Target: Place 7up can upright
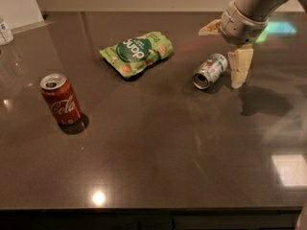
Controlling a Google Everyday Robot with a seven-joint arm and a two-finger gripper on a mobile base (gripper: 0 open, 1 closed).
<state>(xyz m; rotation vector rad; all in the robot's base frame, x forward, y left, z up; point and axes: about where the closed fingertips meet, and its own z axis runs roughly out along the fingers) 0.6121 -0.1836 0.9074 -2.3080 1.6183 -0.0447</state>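
Observation:
The 7up can (210,71) lies on its side on the dark table (158,143), right of centre, with its open end facing the camera. My gripper (224,48) hangs just above and to the right of it, open and empty. One cream finger (240,67) points down right beside the can's right side. The other finger (209,29) sticks out to the left behind the can. The lower finger does not touch the can.
A green snack pouch (136,52) lies flat to the left of the 7up can. A red Coca-Cola can (60,98) stands upright at the left. A small white container (5,31) stands at the far left edge.

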